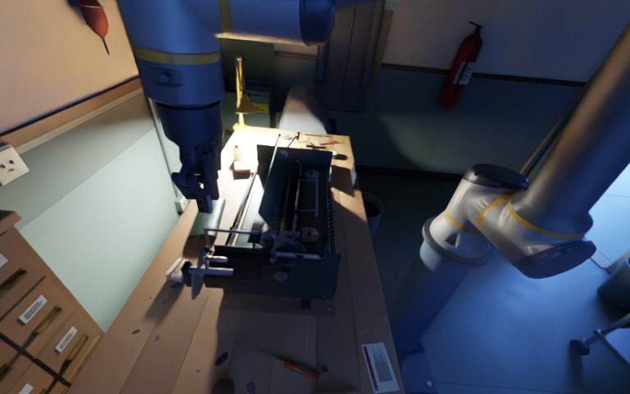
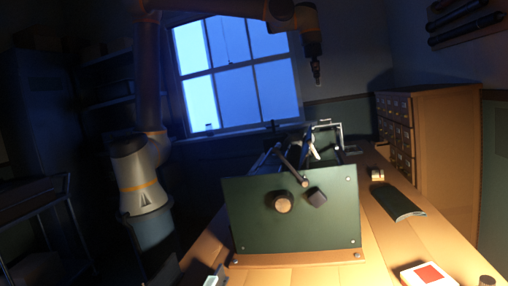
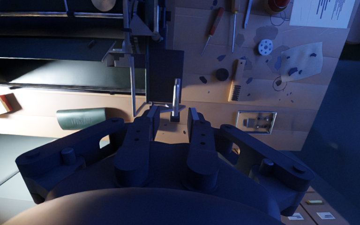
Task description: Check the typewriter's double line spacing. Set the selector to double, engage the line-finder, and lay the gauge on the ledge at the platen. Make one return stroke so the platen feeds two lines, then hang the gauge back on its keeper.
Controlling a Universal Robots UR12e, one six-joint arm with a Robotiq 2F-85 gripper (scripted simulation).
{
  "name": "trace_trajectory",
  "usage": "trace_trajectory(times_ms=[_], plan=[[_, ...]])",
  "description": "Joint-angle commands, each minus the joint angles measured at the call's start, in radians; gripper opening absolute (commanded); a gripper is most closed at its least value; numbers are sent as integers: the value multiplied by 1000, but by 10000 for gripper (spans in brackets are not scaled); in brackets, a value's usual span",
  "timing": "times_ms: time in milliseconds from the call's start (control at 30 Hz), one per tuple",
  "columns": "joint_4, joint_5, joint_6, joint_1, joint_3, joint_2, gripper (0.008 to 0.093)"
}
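My gripper hangs high above the wall-side end of the typewriter, which sits on the wooden bench. It is partly open and holds nothing. Far below, between the fingers in the wrist camera, a silver return lever sticks out from the carriage end. A long bar with a round tip slants up over the green end plate, above a round knob and a square knob. I cannot make out the gauge or its keeper.
The robot arm base stands beside the bench. A drawer cabinet lines the wall side. A green curved cover, a small tray, a brush and screwdrivers lie on the bench.
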Motion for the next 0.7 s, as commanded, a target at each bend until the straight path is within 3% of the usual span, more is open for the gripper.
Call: trace_trajectory(times_ms=[0, 400, 667], plan=[[-4, 0, 0, 0, 2, 1, 380], [-166, 0, -1, 0, 106, 60, 380], [-188, 0, -1, 0, 116, 68, 380]])
